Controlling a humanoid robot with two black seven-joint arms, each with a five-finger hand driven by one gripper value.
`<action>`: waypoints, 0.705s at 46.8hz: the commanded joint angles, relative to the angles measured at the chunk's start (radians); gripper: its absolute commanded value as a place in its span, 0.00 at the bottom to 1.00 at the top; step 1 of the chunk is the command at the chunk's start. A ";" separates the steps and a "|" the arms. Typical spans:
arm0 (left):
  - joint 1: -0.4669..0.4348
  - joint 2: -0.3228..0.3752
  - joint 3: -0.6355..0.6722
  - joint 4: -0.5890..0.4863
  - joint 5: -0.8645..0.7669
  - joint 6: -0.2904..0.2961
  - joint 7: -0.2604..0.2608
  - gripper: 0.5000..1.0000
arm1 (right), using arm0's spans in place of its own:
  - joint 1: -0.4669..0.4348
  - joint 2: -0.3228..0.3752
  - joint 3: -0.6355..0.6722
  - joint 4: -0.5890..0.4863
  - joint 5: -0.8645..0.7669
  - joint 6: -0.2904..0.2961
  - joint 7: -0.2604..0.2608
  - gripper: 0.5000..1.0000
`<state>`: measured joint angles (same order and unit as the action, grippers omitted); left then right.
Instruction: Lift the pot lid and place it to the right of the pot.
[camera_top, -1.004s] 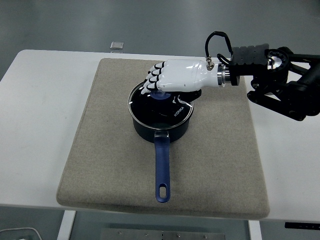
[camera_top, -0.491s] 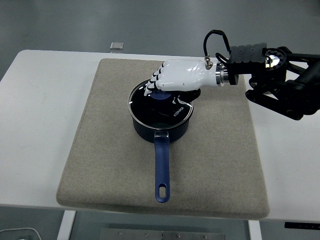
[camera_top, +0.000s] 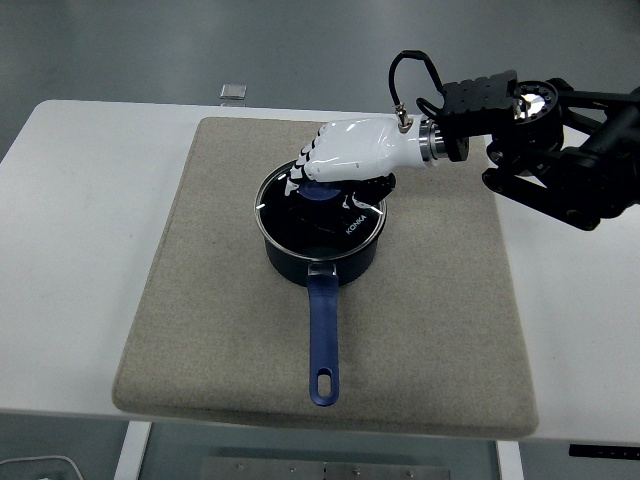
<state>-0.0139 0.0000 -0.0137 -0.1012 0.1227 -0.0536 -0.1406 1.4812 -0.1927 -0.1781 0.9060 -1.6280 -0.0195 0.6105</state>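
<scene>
A dark blue pot (camera_top: 322, 258) stands on the mat's middle, its long blue handle (camera_top: 323, 335) pointing toward the near edge. A glass lid (camera_top: 298, 216) with a metal rim lies flat on the pot. My right hand (camera_top: 318, 180), white with black finger joints, reaches in from the right and sits on top of the lid. Its fingers (camera_top: 305, 163) curl down over the blue knob (camera_top: 322, 193), which shows just beneath them. The thumb shows beside the knob, below the palm. The left arm is out of view.
A grey-beige felt mat (camera_top: 200, 300) covers the middle of the white table (camera_top: 80, 250). A small grey square object (camera_top: 233, 91) lies at the table's far edge. My black right forearm (camera_top: 560, 160) hangs over the mat's right side.
My right wrist and forearm have shifted slightly left, tilting the hand more steeply down onto the knob. The lid and pot stay where they were.
</scene>
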 joint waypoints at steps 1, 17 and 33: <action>0.000 0.000 0.000 0.000 0.000 0.000 -0.001 1.00 | 0.007 0.004 0.002 -0.009 0.002 0.004 0.000 0.00; 0.002 0.000 0.000 0.000 0.000 0.001 -0.001 1.00 | 0.044 0.006 0.002 -0.013 0.007 0.013 0.000 0.00; 0.000 0.000 0.000 0.000 0.000 0.000 0.001 1.00 | 0.067 0.007 0.003 -0.013 0.007 0.027 0.000 0.00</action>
<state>-0.0135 0.0000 -0.0134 -0.1012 0.1227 -0.0534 -0.1402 1.5444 -0.1859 -0.1752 0.8926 -1.6214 0.0052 0.6108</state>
